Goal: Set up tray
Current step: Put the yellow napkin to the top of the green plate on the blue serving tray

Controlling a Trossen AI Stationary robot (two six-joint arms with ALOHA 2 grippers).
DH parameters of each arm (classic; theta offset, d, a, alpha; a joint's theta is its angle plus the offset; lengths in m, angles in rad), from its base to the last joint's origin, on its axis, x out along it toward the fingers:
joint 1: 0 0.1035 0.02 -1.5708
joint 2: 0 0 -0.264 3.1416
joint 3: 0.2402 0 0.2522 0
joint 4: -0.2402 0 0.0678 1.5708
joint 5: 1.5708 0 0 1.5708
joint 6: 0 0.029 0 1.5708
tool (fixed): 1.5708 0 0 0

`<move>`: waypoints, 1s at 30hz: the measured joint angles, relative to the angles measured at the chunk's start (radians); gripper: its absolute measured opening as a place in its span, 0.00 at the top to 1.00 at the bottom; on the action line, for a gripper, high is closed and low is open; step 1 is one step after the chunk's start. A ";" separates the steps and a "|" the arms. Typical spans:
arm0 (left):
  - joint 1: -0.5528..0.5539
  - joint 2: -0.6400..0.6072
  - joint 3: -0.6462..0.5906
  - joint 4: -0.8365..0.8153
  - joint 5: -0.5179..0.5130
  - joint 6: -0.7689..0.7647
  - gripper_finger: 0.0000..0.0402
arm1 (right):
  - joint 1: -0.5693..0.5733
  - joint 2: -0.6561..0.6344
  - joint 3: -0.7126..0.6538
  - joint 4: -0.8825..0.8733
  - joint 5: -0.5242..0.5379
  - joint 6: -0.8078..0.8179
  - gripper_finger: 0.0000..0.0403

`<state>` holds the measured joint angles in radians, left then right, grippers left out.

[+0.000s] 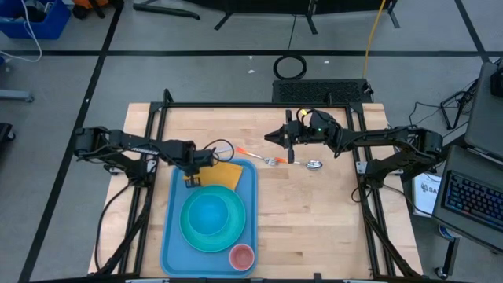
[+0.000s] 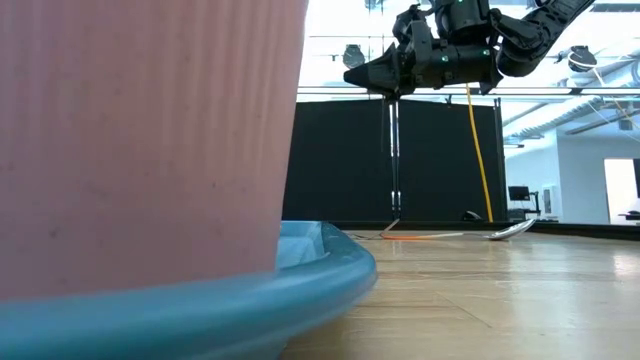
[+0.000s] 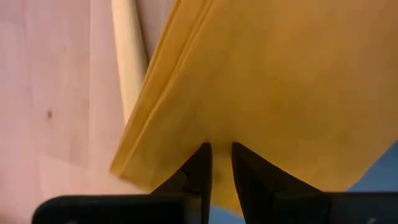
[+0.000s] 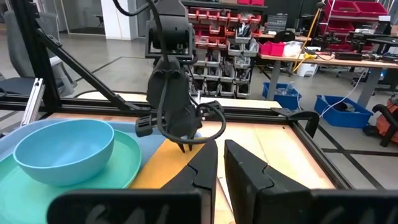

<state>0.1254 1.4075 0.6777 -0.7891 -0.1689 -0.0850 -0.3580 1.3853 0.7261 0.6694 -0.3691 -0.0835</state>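
Broadly, light-blue rimmed tray point(image 1: 174, 236); left end effector point(image 1: 191, 178) over yellow napkin point(image 1: 224, 173)

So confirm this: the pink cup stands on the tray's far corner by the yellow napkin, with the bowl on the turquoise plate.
Wrong on the cup's place. The high view shows the pink cup at the tray's near corner, away from the yellow napkin at the far end. The bowl does sit on the turquoise plate.

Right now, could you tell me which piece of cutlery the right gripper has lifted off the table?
None: the right gripper is empty, and the fork and spoon lie flat.
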 joint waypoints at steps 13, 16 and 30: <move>0.061 0.000 0.000 -0.024 0.265 -0.102 0.83 | 0.000 0.000 0.000 0.000 -0.001 0.019 0.95; 0.064 0.000 0.000 -0.022 0.315 -0.103 0.83 | 0.000 0.000 0.000 -0.007 -0.024 0.041 0.95; 0.064 0.000 -0.001 0.015 0.462 -0.062 0.83 | 0.025 0.001 0.000 -0.063 -0.186 0.243 0.95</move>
<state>0.1894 1.4075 0.6769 -0.7739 0.2927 -0.1472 -0.3327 1.3865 0.7258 0.6062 -0.5552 0.1594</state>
